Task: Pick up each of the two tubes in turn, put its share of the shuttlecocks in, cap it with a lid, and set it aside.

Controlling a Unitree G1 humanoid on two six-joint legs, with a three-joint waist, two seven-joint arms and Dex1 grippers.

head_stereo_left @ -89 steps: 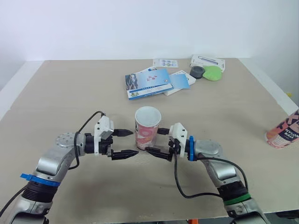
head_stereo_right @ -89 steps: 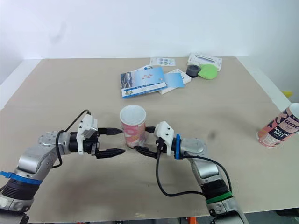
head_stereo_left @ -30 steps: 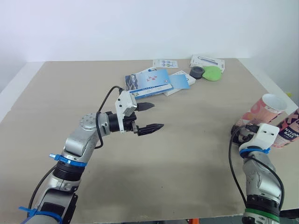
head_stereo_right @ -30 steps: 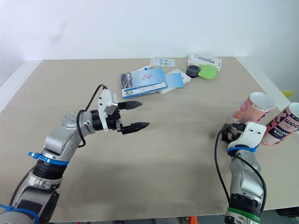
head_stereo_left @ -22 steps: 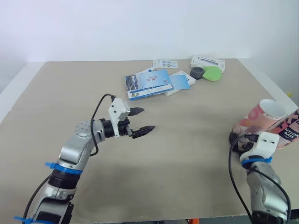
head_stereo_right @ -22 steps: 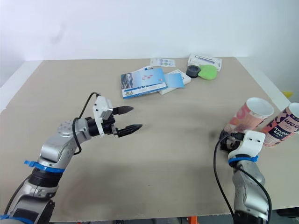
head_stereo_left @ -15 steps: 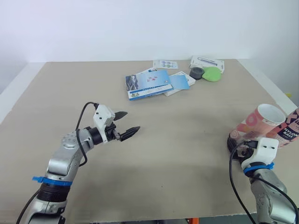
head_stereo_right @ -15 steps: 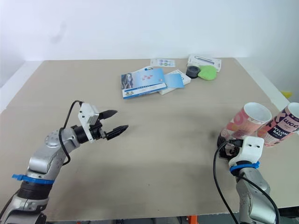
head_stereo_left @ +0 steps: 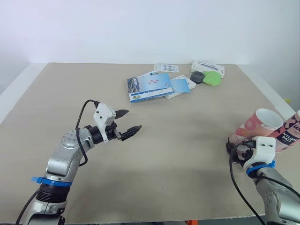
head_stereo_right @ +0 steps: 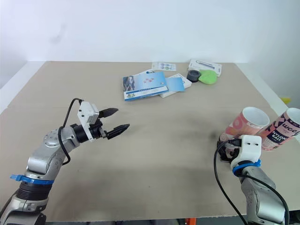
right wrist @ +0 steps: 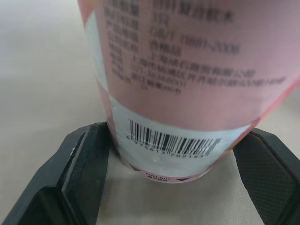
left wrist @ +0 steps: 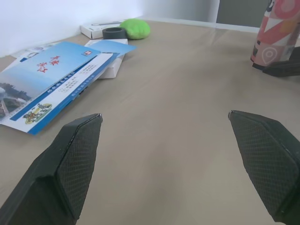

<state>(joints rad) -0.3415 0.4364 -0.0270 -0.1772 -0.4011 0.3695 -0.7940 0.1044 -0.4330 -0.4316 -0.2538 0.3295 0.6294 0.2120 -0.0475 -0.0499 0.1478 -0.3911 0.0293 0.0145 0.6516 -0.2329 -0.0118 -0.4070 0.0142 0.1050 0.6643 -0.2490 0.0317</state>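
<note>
Matt beige tabletop (head_stereo_left: 187, 154) backed by a plain white wall (head_stereo_left: 140, 28) along its far edge. The landmark is a glossy blue rectangular booklet (head_stereo_left: 151, 87), lying flat towards the far middle of the surface. A smaller white-and-blue flat box (head_stereo_left: 180, 84) lies against the booklet's right side, and a small white printed card (head_stereo_left: 166, 68) lies just behind it. Farther right of the booklet, a dark grey round lid (head_stereo_left: 197, 77) sits just beside a bright green round lid (head_stereo_left: 213, 78), both in front of a flat white rectangular box (head_stereo_left: 207, 69). The left gripper (head_stereo_left: 133, 119) is held above bare tabletop, nearer the robot than the booklet and a little to its left; its two black fingers are spread wide and hold nothing. Well to the right of the booklet and nearer the robot, close to the table's right edge, a pink patterned cardboard tube (head_stereo_left: 255, 126) with an open white rim leans away from the booklet. The right gripper (right wrist: 172, 145) is clamped around the tube's base, one finger pressed to each side level with the barcode. A second pink printed tube (head_stereo_left: 289, 133) stands just beyond it, farther from the booklet, at the edge itself. The broad stretch of tabletop between the booklet, the left gripper and the two tubes is bare, as is everything left of the booklet.
</note>
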